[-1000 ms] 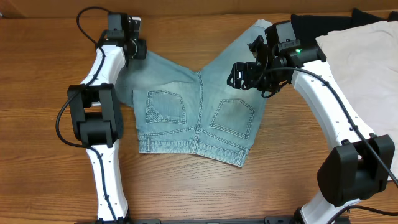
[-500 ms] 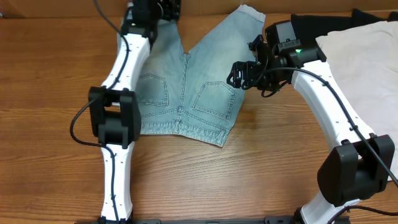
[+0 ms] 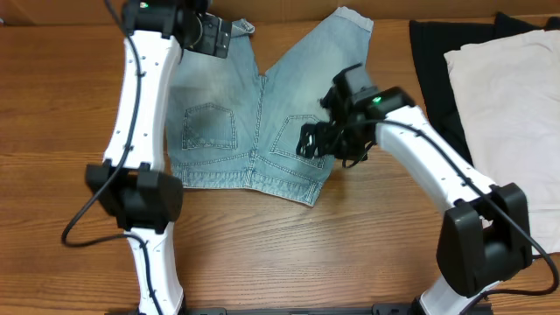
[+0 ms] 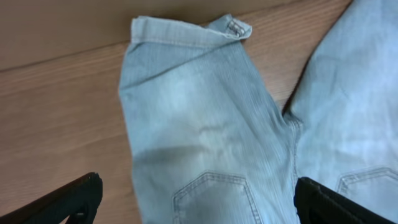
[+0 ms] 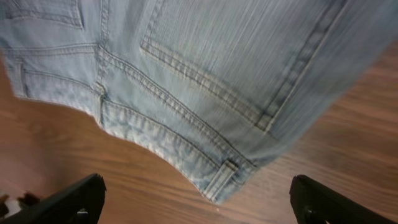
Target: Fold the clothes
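The clothes, faded light-blue denim shorts (image 3: 262, 122), lie flat on the wooden table with both back pockets up, the waistband toward the front and the legs toward the back. My left gripper (image 3: 213, 35) hovers open above the left leg near its cuffed hem (image 4: 186, 31); the left gripper (image 4: 199, 208) has flat denim and bare wood below it. My right gripper (image 3: 317, 140) hangs open over the right pocket side. In the right wrist view the right gripper (image 5: 199, 208) spans bare wood just past the waistband corner (image 5: 227, 171) and holds nothing.
A cream-white garment (image 3: 507, 96) lies on a black garment (image 3: 433, 61) at the right of the table. The table's back edge (image 4: 62, 59) runs just behind the shorts' leg hems.
The left gripper dragged the shorts left and back, then let go of the left leg and opened. The right gripper moved left and forward over the right pocket.
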{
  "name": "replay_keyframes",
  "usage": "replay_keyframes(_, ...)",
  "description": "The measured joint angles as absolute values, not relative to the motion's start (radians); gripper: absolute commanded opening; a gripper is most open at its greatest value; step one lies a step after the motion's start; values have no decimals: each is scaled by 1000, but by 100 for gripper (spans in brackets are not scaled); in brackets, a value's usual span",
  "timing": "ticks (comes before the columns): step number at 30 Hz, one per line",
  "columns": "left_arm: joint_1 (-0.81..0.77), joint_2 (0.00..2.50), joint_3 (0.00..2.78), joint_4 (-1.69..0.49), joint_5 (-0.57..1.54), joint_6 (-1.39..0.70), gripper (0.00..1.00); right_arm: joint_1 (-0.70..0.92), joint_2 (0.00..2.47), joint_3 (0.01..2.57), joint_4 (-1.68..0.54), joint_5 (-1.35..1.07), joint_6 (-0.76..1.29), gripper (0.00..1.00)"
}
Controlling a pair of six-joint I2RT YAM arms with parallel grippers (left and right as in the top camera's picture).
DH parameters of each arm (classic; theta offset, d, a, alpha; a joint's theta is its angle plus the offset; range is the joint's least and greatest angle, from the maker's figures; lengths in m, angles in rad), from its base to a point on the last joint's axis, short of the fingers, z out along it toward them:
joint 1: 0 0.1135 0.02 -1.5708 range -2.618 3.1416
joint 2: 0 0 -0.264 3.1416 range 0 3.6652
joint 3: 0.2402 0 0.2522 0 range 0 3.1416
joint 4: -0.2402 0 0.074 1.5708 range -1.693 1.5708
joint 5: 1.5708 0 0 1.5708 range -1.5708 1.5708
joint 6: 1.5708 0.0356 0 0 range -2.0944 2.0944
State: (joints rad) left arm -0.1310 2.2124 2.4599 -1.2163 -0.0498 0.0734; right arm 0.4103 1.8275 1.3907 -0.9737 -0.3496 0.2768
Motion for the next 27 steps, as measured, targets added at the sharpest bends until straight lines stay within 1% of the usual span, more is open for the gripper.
replay_keyframes(5,-131,2161,2465,-1283,-50,73,100,477,1827,1277,-890,-315,302,95)
replay_keyframes(11,-131,2162,2465,-1291,-50,69,100,490,1826,1217,-836,-255,311,94)
replay_keyframes(18,-131,2162,2465,-1287,-49,58,100,501,1825,1153,-796,-236,318,90)
replay_keyframes(20,-131,2162,2465,-1287,-49,58,100,505,1824,1131,-775,-233,334,83)
replay_keyframes(21,-131,2162,2465,-1287,-49,58,100,506,1824,1121,-770,-232,338,78)
replay_keyframes(23,-131,2162,2465,-1287,-49,58,100,506,1824,1105,-765,-231,348,65)
replay_keyframes(26,-131,2162,2465,-1287,-49,58,100,506,1824,1099,-730,-230,357,48)
replay_keyframes(27,-131,2162,2465,-1287,-49,58,100,506,1824,1097,-718,-229,363,46)
